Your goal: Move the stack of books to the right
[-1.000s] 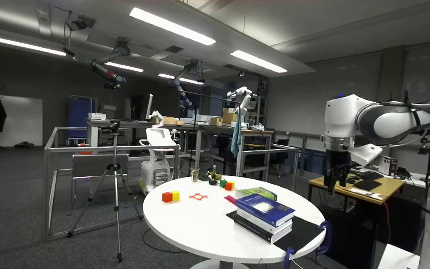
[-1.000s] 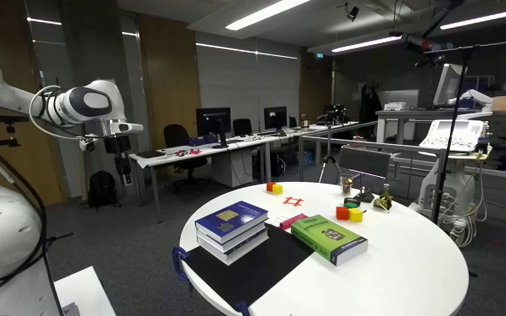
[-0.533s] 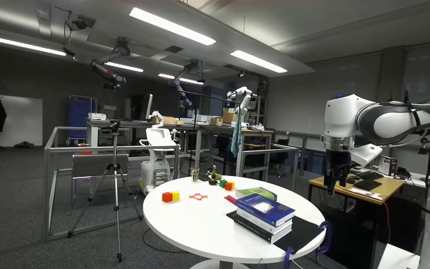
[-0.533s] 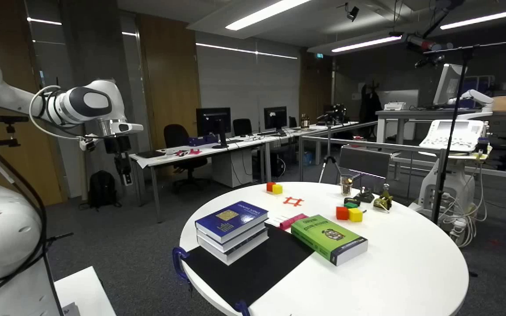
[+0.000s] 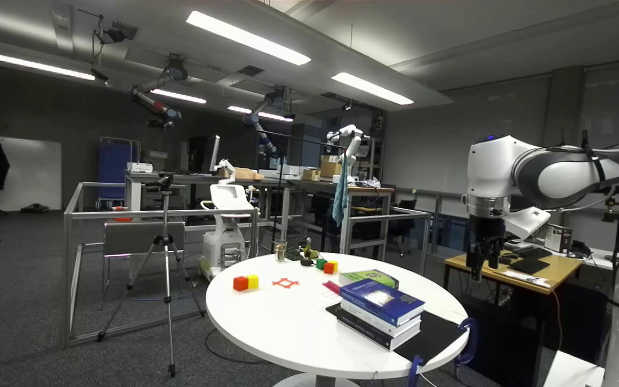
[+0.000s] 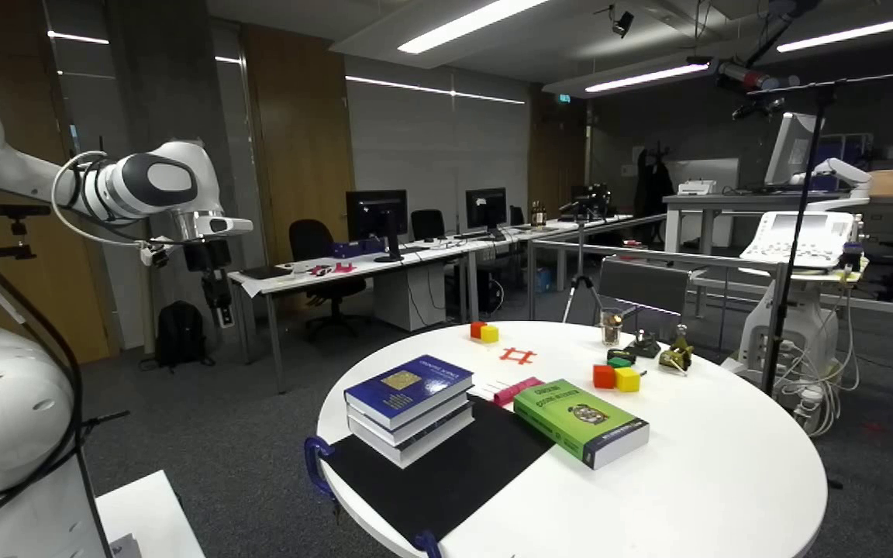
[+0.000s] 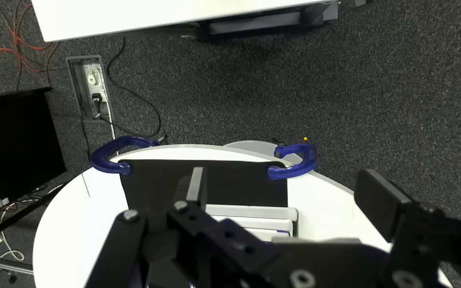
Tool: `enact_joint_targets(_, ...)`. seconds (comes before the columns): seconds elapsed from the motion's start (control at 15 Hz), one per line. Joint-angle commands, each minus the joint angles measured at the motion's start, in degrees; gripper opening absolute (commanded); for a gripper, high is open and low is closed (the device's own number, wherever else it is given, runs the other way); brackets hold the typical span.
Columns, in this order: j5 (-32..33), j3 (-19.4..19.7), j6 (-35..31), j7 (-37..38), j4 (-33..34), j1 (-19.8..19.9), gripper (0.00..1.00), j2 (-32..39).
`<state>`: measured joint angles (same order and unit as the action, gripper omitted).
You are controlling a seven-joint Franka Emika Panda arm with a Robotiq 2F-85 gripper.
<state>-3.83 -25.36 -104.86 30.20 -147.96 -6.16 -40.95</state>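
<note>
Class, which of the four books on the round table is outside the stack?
The green book: it lies flat by itself, while the other three form the stack of books.

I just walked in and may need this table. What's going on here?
A robot arm is due to move the stack of books right. Its gripper hangs open and empty, away from the stack. The stack, three books high, stands at least partly on a black mat on a white table, with a green book nearby.
</note>
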Motion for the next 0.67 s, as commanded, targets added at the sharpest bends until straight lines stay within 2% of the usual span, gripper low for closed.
enact_joint_targets(0.0, 0.66, 0.90, 0.03, 0.60, 0.05, -1.05, 1.00, 0.34)
enact_joint_targets(0.4, 1.39, 0.04, -1.28, 1.86, 0.36, -0.31, 1.00, 1.44)
enact_joint_targets(0.6, 2.85, -2.37, -5.45, 7.21, 1.11, 1.20, 1.00, 4.61)
